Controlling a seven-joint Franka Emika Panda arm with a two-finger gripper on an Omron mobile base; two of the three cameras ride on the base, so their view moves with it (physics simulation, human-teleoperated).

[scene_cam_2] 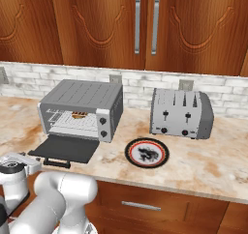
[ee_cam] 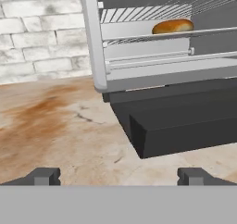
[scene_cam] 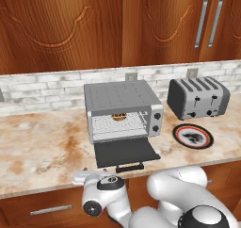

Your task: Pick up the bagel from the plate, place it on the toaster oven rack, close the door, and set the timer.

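No legible text, label, brand, number or sign on any surface. The toaster oven (scene_cam: 123,111) has 2 round dark knobs on its right-hand panel; any markings around them are too small to read. The slot toaster (scene_cam: 198,98) to its right shows small knobs and levers on its front, with no readable lettering. The plate (scene_cam: 193,136) on the counter near the slot toaster carries a dark pattern in its white centre; it is a figure, not lettering.
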